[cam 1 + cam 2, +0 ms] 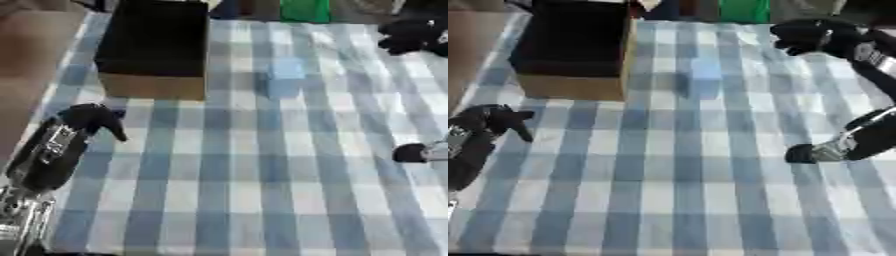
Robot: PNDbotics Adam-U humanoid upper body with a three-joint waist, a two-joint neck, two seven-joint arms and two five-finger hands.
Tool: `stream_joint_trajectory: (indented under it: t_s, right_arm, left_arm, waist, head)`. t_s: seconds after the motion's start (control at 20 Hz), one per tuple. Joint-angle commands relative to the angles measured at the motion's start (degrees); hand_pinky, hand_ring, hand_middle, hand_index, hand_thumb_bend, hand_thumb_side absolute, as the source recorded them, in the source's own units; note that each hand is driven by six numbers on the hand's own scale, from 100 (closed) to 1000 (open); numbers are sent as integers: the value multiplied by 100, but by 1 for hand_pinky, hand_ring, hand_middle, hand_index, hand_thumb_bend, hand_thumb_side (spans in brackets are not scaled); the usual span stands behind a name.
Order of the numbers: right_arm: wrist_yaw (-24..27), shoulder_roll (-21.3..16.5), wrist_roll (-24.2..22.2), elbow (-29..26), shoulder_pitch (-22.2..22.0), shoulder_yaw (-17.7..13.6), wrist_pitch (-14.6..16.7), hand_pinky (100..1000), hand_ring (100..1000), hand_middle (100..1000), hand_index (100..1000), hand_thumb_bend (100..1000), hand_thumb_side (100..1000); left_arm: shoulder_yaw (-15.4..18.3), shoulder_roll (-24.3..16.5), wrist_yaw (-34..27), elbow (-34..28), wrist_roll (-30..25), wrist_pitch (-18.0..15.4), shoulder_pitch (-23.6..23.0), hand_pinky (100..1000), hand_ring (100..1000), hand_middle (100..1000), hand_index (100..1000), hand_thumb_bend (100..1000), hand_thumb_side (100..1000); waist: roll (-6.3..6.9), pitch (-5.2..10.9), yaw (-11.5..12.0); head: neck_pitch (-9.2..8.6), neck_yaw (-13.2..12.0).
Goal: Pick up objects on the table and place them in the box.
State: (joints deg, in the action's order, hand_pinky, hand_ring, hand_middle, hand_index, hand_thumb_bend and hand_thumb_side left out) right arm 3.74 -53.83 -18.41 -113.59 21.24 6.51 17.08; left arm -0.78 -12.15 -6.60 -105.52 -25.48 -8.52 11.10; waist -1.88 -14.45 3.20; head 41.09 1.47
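A small pale blue block [284, 80] stands on the checked cloth near the middle, to the right of the box. The cardboard box [153, 85] sits at the far left, open on top, its inside dark. My left hand [87, 120] hovers at the left edge just in front of the box, fingers loosely drooping and holding nothing. My right hand [811, 35] is up at the far right, nearer than the blue block and to the right of it, apart from it. Nothing shows in it.
A black and silver piece [833, 149] juts in from the right edge; I cannot tell whether it belongs to my right arm. Something green [304, 10] stands past the table's far edge. A brown surface [26, 60] borders the table on the left.
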Motion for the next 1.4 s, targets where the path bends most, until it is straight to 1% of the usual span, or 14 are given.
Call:
stream_joint_trajectory:
  t_s: [0.05,0.35,0.65,0.9,1.15,1.4]
  right_arm:
    - [114,-223,-102,97,291,39,-42,859,906,951,966,741,153]
    - [158,-56,-456,696,976,270,13,855,905,947,965,739,163]
    - [-23,355,-747,1549,1778,521,155,855,903,948,965,738,175]
    - [-264,798,-983,2398,2380,681,307,855,906,948,966,738,185]
    - [-579,1219,-1195,3233,2857,741,491,856,908,947,967,740,187]
    - [-817,1595,-1281,4070,3229,690,615,856,912,947,969,728,198]
  left_arm:
    - [-21,-134,-24,-72,-42,-10,54,904,507,485,592,156,882]
    - [-59,-146,-39,-66,-89,-8,65,904,507,486,592,157,883]
    - [-117,-144,-48,-51,-159,9,101,904,507,486,592,159,884]
    - [-167,-143,-55,-42,-218,28,142,905,507,486,592,161,886]
    - [-233,-142,-69,-40,-293,41,198,905,507,486,593,162,886]
    - [-271,-138,-84,-33,-342,51,221,905,508,486,593,163,887]
  waist:
    - [1,107,21]
    - [-26,115,79]
    - [-73,106,149]
    - [-124,78,247]
    - [-165,47,366]
    - [-196,45,483]
  head:
    - [-71,36]
    - [-75,81]
    - [-101,148]
    - [-141,228]
    - [-186,346]
    - [-222,459]
